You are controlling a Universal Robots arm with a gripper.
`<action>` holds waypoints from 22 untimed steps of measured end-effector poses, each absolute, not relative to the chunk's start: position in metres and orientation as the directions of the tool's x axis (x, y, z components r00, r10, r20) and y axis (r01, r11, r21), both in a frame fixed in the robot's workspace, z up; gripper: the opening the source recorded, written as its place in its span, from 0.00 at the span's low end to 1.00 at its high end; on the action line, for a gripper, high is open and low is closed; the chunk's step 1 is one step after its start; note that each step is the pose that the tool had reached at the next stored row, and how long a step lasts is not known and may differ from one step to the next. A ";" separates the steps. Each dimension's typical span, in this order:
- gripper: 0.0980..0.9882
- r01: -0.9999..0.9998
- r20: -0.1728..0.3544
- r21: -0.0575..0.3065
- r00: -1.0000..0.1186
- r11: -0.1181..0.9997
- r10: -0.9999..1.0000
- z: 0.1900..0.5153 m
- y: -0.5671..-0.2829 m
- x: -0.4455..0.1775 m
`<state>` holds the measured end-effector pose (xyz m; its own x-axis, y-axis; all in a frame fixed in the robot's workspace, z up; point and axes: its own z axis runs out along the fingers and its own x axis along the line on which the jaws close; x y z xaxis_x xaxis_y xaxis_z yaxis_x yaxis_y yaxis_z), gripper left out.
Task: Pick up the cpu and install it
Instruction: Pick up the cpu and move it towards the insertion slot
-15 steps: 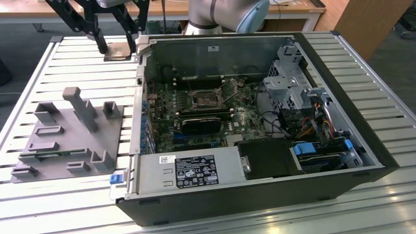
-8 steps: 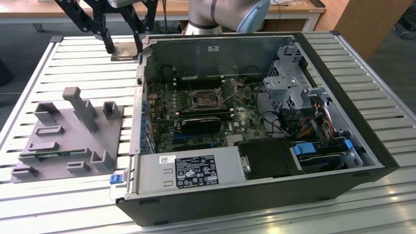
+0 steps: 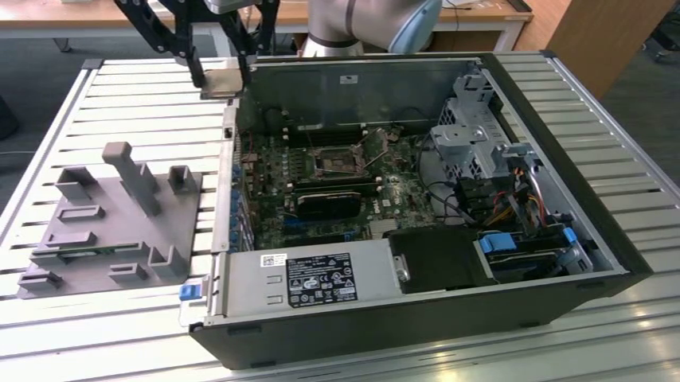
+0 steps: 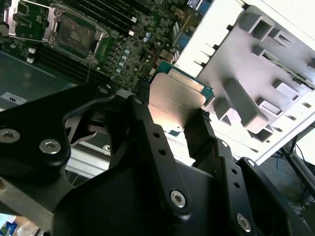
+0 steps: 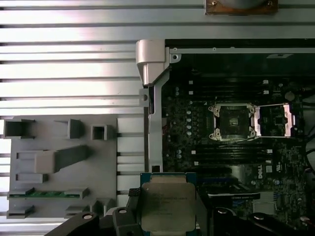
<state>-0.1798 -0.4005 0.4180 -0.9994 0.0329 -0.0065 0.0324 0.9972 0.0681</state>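
Note:
My gripper is shut on the cpu, a small flat silvery square. It hangs in the air over the slatted table, just outside the open computer case's far corner on the exterior view's left. Both wrist views show black fingers clamping the cpu by two opposite edges, metal plate showing. The metal-framed socket on the motherboard has a dark centre, and its load plate is swung open beside it. The socket lies well apart from the cpu, deeper inside the case.
A grey tray with upright posts and slots sits on the table at the exterior view's left and holds a green memory stick. The case wall stands between tray and motherboard. A drive cage and cables fill the case's right.

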 end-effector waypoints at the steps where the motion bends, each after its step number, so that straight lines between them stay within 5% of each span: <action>1: 0.49 0.032 -0.006 0.068 -0.999 0.997 0.033 0.418 -0.400 -0.178; 22: 0.49 0.032 -0.007 0.068 -0.999 0.997 0.033 0.411 -0.395 -0.138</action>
